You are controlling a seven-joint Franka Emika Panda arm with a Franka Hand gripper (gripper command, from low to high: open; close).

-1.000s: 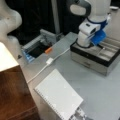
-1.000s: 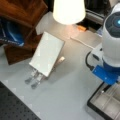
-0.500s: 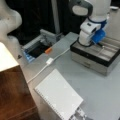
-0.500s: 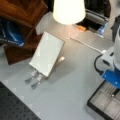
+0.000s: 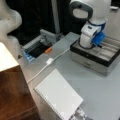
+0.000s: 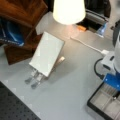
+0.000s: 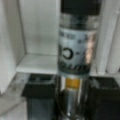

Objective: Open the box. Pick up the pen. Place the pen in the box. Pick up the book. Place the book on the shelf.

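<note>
Lower now, the arm has sunk toward the open box at right. Left of it the book lies flat; the gripper seems clamped on the pen over beige compartments.

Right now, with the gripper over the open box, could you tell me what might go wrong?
The gripper clamps the slim black pen with a silvery band above the open grey box with beige compartments. The dividers sit close, so the pen might catch on one or land across it. The white cable runs near the box and could snag.
</note>
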